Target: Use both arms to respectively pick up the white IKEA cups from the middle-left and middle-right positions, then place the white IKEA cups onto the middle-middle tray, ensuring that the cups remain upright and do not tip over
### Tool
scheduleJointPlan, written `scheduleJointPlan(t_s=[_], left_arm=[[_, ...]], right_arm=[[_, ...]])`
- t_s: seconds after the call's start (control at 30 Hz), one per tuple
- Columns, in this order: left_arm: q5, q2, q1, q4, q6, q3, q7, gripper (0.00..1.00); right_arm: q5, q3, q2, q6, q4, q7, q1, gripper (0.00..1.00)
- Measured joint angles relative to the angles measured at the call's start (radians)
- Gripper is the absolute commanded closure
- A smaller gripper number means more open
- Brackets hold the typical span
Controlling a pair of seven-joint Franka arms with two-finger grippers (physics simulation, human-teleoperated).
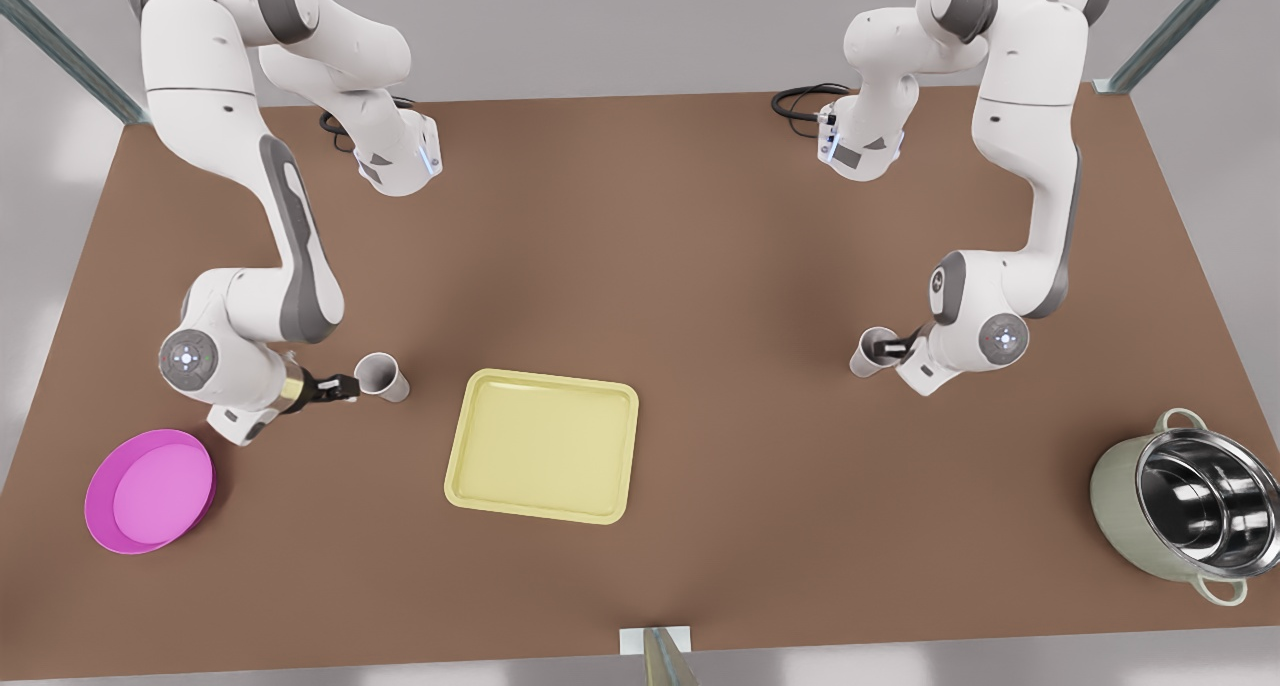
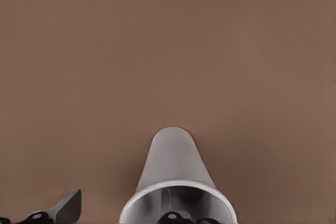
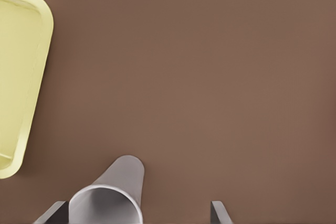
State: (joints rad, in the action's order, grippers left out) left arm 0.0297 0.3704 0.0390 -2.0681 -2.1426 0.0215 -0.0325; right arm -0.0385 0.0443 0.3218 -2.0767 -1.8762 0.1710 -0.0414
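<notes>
**Pincers open at two white cups, tray between them**

Left pincer [image 1: 893,347] stands apart, one finger inside the cup on the front view's right [image 1: 872,353], one outside. Right pincer [image 1: 342,386] gapes beside the other cup [image 1: 382,375]. Both cups rest on the counter [image 1: 700,266], flanking the tray [image 1: 543,446]. They are probably light, stiff, slick and easily tipped, so grip squarely near the rim.

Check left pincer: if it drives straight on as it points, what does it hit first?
Likely the white cup: the left pincer straddles its rim, one finger inside, so the cup's wall or floor comes first. Depth unclear.
</notes>
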Motion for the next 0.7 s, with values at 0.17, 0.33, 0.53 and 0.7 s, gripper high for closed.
scheduleJointPlan(t_s=[0.17, 0.33, 0.53, 0.7], left_arm=[[0.044, 0.008, 0.002, 0.001, -0.024, 0.002, 0.000, 0.68], [0.055, -0.008, 0.011, 0.010, -0.028, 0.004, -0.003, 0.79], [0.056, 0.057, 0.063, 0.304, 0.048, 0.114, -0.073, 0.79], [0.053, 0.269, 0.165, 0.699, 0.167, 0.241, -0.230, 0.79]], right_arm=[[-0.005, 0.000, -0.036, -0.060, -0.082, 0.002, 0.001, 0.00], [-0.006, 0.000, -0.096, -0.135, -0.219, 0.003, 0.001, 0.00], [-0.005, 0.000, -0.090, -0.239, -0.295, 0.003, 0.000, 0.00], [-0.006, 0.000, -0.058, -0.290, -0.306, 0.003, 0.000, 0.00]])
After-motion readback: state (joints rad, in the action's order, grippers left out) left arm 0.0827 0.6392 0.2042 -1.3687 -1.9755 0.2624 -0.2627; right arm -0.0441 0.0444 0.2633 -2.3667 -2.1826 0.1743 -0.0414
